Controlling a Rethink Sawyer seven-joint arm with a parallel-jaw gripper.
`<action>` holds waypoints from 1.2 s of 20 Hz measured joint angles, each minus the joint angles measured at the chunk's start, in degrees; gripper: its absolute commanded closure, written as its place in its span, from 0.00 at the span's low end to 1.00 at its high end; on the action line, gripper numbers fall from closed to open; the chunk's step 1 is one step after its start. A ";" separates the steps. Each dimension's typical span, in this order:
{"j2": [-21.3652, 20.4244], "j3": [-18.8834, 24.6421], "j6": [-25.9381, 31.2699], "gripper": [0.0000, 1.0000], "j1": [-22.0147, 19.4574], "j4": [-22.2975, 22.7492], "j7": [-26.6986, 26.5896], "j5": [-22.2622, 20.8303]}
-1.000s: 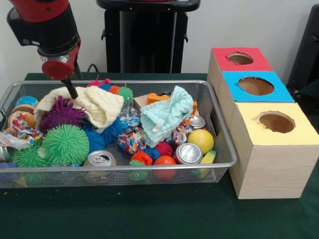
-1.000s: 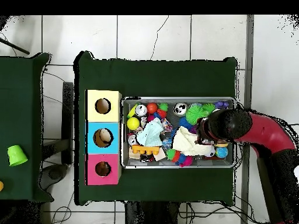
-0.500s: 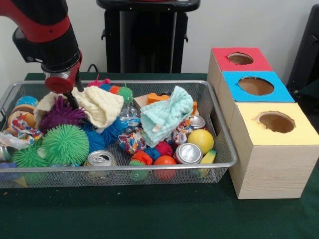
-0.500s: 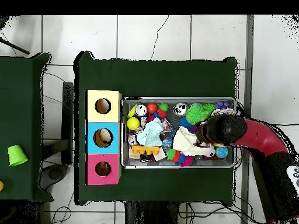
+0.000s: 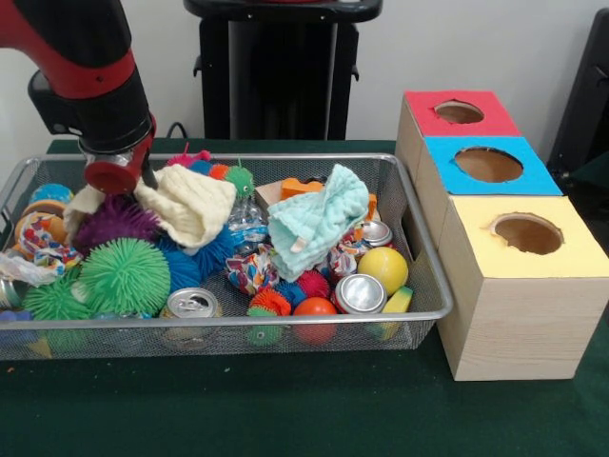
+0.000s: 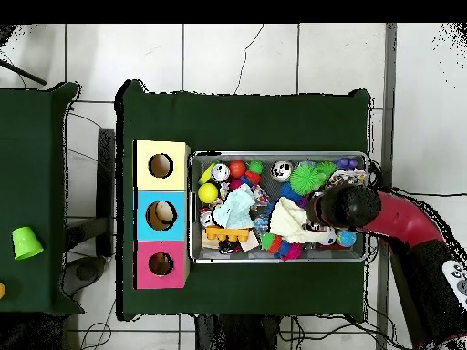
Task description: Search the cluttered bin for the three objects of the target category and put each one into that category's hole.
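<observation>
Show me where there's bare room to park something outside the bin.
The green table is bare in front of the wire bin and the yellow box. The bin is packed with balls, cans and cloths; the gripper sits low over its cream cloth.

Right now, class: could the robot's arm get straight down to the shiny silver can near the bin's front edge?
Probably yes: the silver can lies uncovered on top, nothing above it.

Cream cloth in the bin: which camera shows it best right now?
The front view. There the cream cloth shows its knit folds, lying behind the purple spiky ball, with the arm's end at its upper left edge. The overhead view shows only a pale patch beside the arm, partly covered.
</observation>
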 measured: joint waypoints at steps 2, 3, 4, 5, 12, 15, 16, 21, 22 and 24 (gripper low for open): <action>0.43 -0.50 -1.28 0.00 0.02 0.02 0.00 0.01; 0.55 -0.64 -1.60 0.00 0.02 0.02 0.00 0.02; 0.88 -1.05 -2.50 0.00 0.02 0.04 0.00 0.07; 0.93 -1.13 -2.66 0.00 0.02 0.06 0.00 0.12; 0.94 -1.56 -5.07 0.00 -0.28 1.33 0.00 1.86; 0.77 -1.86 -6.65 0.00 -0.41 1.97 0.00 2.42; 0.74 -1.97 -6.97 0.00 -0.41 2.07 0.00 2.56; 0.48 -3.16 -8.94 0.00 0.03 2.77 0.04 3.95; 0.48 -3.25 -9.04 0.00 0.06 2.80 0.04 4.07; 0.63 -4.08 -9.41 1.00 0.45 2.90 0.04 4.81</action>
